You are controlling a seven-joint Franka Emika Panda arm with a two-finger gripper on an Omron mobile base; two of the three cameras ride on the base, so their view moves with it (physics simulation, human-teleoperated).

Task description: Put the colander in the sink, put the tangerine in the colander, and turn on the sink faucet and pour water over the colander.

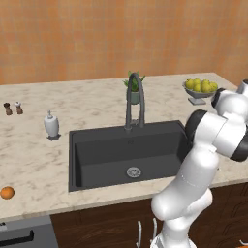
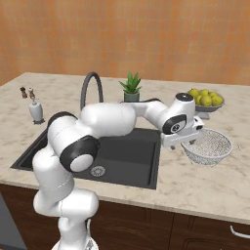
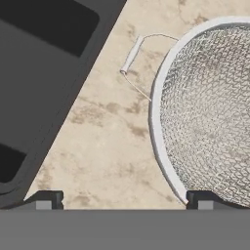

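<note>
The colander (image 2: 211, 146), a speckled white mesh bowl, stands on the counter right of the sink (image 2: 129, 149). My gripper (image 2: 189, 143) hangs open just above its left rim. In the hand view the colander (image 3: 210, 112) fills the right side, with its wire handle (image 3: 132, 54) lying toward the sink (image 3: 44, 83). The gripper (image 3: 124, 201) straddles the rim there, one tip over the mesh and the other over bare counter. The tangerine (image 1: 7, 193) lies far left near the counter's front edge. The faucet (image 1: 135, 100) arches over the back of the empty sink (image 1: 121, 151).
A footed bowl of yellow-green fruit (image 2: 205, 100) stands just behind the colander. A potted plant (image 2: 131, 88) sits behind the faucet (image 2: 91, 92). A soap dispenser (image 1: 51, 125) and two small shakers (image 1: 13, 108) stand left of the sink. Marble counter (image 2: 195, 188) runs in front of the colander.
</note>
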